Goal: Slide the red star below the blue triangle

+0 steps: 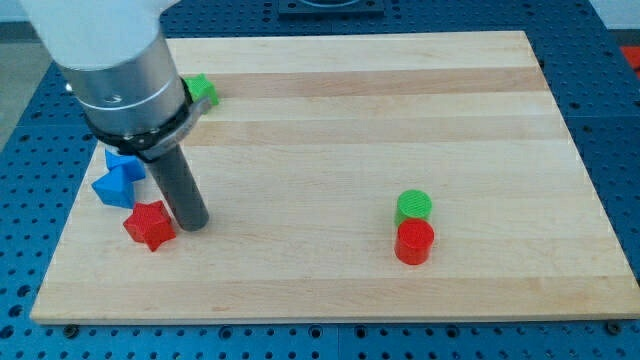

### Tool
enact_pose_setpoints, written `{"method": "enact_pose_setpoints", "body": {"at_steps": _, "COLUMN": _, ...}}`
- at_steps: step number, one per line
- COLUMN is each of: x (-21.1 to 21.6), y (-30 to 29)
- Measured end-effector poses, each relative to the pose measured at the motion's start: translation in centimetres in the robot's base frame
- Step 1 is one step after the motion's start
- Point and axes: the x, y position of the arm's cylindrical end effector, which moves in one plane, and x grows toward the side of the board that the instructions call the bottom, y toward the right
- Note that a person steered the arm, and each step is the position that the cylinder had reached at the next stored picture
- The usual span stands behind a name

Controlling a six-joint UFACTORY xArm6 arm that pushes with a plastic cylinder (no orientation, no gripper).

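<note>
The arm runs off the view's top and covers most of a green block, shape unclear. It also hides part of a blue block.

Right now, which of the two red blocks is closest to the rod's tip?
The red star, at the view's left just beside my tip. The other red block, a red cylinder, sits far off toward the view's right, touching a green cylinder.

Star below triangle, my tip right of star
</note>
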Motion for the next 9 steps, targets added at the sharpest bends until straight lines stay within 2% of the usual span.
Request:
{"method": "enact_pose_setpoints", "body": {"at_steps": 2, "x": 1.9, "y": -0.8}}
{"method": "enact_pose_setpoints", "body": {"at_steps": 5, "x": 2.2, "y": -7.5}}
{"method": "enact_pose_setpoints", "body": {"at_steps": 9, "x": 2.7, "y": -9.9}}
